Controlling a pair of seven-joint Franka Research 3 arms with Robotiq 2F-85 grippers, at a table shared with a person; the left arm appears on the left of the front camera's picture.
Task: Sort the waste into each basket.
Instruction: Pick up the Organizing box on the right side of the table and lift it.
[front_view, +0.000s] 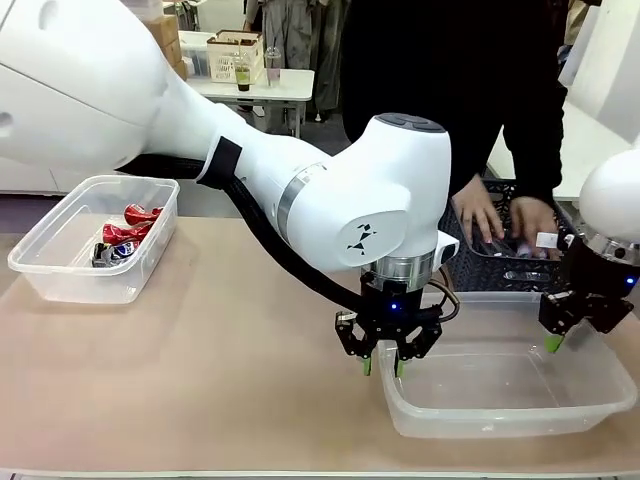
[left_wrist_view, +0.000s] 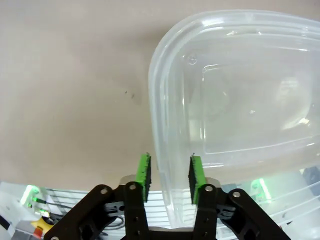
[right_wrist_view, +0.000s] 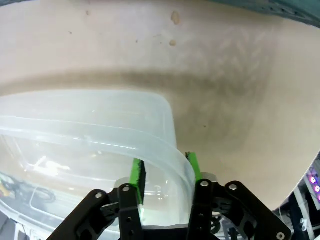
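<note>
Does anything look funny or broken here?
The cans in the left tub are squashed and heaped together. Nothing is spilled. The left gripper and right gripper are each closing on a wall of the empty tub, at opposite ends.

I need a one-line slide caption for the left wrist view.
Left gripper closing on the rim of the empty clear tub.

Beige tabletop (front_view: 200, 360); far white table (front_view: 285, 88) with a cardboard box (front_view: 234, 48).
</note>
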